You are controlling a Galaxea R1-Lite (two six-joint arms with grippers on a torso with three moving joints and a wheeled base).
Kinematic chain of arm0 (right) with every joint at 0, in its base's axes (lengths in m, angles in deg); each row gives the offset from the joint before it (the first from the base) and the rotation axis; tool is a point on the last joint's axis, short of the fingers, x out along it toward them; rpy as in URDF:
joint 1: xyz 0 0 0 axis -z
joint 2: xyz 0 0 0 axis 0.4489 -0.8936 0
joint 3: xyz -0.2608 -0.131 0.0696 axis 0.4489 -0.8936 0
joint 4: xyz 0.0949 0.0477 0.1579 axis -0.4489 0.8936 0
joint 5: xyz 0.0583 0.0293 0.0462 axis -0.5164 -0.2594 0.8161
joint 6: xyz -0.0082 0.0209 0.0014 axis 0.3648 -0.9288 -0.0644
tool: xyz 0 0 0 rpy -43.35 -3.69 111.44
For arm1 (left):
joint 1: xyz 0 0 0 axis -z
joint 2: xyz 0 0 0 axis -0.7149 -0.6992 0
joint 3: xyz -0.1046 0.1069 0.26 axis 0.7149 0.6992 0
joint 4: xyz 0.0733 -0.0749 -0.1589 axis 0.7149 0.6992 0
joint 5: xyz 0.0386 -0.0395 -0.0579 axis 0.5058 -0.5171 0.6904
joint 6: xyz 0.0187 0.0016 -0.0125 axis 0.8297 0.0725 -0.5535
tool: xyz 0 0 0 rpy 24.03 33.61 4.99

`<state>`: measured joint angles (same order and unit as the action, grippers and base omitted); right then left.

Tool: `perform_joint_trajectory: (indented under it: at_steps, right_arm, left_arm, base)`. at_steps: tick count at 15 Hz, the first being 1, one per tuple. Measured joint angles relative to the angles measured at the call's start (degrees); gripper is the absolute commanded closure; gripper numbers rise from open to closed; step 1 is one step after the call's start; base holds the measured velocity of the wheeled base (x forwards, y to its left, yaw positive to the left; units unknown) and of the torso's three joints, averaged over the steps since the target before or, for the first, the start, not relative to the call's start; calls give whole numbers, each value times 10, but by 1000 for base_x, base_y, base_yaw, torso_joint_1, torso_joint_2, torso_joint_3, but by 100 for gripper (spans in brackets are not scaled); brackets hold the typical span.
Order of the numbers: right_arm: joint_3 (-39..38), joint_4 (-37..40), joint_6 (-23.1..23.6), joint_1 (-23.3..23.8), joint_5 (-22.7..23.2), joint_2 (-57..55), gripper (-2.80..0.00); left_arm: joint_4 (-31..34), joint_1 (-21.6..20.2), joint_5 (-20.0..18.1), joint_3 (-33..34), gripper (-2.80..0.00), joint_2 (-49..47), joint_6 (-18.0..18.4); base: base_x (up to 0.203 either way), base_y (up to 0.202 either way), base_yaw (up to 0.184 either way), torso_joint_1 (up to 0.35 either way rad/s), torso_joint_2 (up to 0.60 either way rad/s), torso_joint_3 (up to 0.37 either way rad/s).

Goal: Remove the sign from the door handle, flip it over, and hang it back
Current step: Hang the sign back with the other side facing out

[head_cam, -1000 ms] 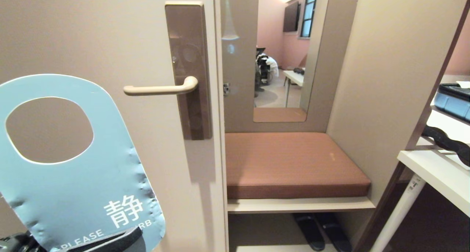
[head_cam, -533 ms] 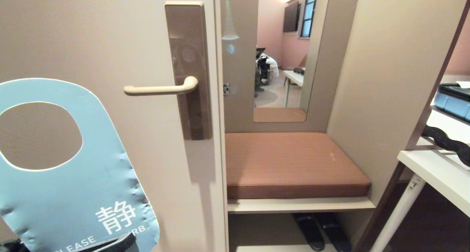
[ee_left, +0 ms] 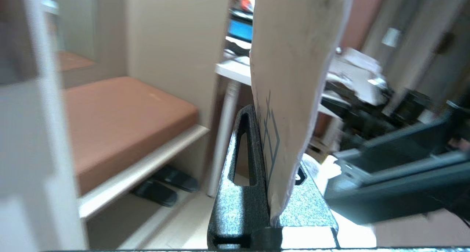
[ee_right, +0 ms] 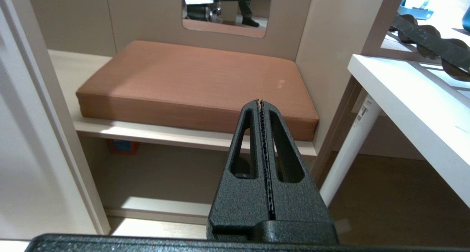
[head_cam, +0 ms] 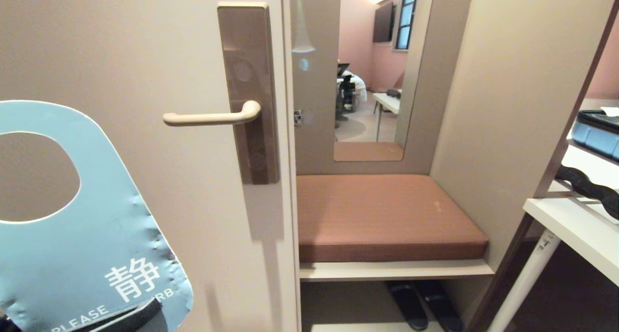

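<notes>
- Beige door (head_cam: 121, 46) filling the left half of the head view, tall brown plate (head_cam: 248, 92) near its right edge.
- Door handle (head_cam: 211, 117) bare, reaching left from the plate, open door face all round it.
- Right of the door, an alcove: brown cushion (head_cam: 387, 216) on a pale shelf, mirror (head_cam: 375, 70) above, dark slippers (head_cam: 420, 305) beneath.
- White surface (head_cam: 575, 235) at far right.
- Sign (head_cam: 92, 235), blue face toward the head camera, low left, well apart from the handle, cut off by the left edge.
- Left claw (ee_left: 271, 193) clenched on the sign's lower end.
- Right claw (ee_right: 261, 105) clenched on nothing, before the cushion.
</notes>
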<state>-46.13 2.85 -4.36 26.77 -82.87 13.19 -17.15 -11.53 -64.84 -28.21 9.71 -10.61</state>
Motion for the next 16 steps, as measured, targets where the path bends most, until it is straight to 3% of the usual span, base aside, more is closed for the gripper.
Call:
perform_joint_trajectory:
  at_steps: [7,13,16]
  right_arm:
    - [0,0,-2,0,-1,2,0]
    - [0,0,-2,0,-1,2,0]
    - [0,0,-2,0,0,2,0]
  left_arm:
    - [0,-130,2,-1,0,12,9]
    - [51,-277,3,-3,0,14,96]
    - [78,-341,3,-7,0,11,107]
  base:
    - [0,0,0,0,0,0]
    - [0,0,0,0,0,0]
    - [0,0,0,0,0,0]
